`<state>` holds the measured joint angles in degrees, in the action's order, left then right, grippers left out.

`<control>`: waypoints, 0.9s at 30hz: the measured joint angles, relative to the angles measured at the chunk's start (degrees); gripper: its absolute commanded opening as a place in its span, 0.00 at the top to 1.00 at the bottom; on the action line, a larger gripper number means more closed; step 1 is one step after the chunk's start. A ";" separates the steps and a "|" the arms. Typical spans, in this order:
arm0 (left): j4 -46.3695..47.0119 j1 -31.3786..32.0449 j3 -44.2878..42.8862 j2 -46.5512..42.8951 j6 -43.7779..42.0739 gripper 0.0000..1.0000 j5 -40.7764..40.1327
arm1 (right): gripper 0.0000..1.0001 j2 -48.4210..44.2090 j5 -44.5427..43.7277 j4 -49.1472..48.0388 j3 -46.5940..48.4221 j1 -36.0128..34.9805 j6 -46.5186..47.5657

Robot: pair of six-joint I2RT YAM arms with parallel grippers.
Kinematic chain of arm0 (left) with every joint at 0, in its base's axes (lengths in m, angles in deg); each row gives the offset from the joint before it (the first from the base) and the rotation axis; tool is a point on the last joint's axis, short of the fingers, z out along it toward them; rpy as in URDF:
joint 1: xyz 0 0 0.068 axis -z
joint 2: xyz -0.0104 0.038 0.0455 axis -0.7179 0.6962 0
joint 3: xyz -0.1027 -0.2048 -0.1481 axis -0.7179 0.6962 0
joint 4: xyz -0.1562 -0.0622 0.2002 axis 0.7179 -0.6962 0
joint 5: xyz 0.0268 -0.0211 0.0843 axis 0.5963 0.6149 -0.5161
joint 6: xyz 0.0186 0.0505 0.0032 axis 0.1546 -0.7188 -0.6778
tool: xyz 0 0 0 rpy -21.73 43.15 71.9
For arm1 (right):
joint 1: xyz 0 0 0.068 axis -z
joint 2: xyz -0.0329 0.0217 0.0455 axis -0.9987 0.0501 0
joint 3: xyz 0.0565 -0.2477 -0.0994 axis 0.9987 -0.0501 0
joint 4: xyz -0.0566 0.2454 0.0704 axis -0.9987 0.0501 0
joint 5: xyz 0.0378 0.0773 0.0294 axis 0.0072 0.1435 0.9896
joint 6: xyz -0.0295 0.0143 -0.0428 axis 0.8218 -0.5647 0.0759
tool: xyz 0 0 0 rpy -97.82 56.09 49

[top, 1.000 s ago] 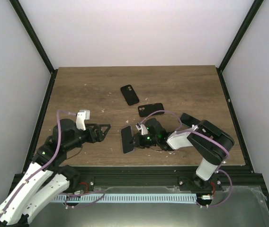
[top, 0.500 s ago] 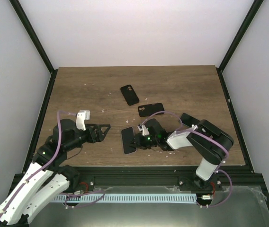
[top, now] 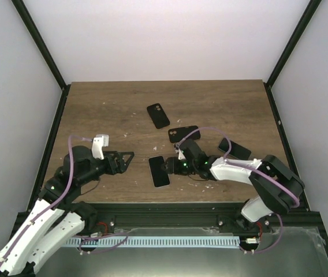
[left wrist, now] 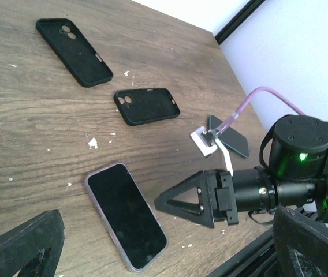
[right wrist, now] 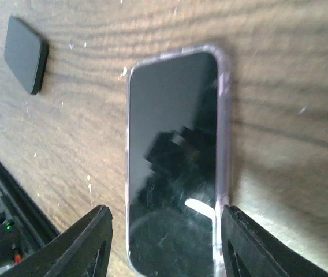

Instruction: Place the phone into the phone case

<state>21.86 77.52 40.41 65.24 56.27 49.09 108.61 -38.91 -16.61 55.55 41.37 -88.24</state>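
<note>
One phone, pictured flat and screen up on the table close to its near edge, ringed all round by the clear rim of the phone case and so judged to be seated in it already. Likely light, stiff and slick across the glass, with a face prone to scratches; best taken by the two long edges, across the narrow width, never by pressing on the screen. Just to its right, the right gripper, jaws about half open, one beside the case and the other over its edge in the wrist view, grasping nothing. Further left, the left gripper, spread wide and empty, well apart from the phone. Toward the far side, a black cover with camera cutouts, and nearer in, a second black cover; off to the right, a small dark slab.
</note>
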 measured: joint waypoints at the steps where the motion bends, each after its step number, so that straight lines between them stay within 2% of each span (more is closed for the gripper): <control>1: 0.00 0.00 0.00 -0.22 0.00 0.00 0.00 | 0.46 -0.59 -1.01 1.60 0.76 0.42 0.94; 14: -0.42 0.00 0.00 -1.42 -0.48 0.00 0.57 | 0.45 -4.17 -11.23 18.99 11.19 15.47 14.60; 17: -1.05 0.00 -0.04 -1.42 -1.03 0.00 0.81 | 0.39 -3.91 -13.68 22.49 14.29 19.80 18.40; 20: -1.68 0.00 -0.15 -1.49 -1.38 0.00 1.38 | 0.41 -2.19 -16.98 25.64 18.08 23.21 21.53; 27: -3.76 0.00 -1.38 -2.27 -3.54 0.00 1.81 | 0.37 1.07 -16.11 27.76 20.31 35.36 20.22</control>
<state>18.10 77.52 39.03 62.97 52.72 50.91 109.68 -55.02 11.15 75.86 76.74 -68.02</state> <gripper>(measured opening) 0.999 0.623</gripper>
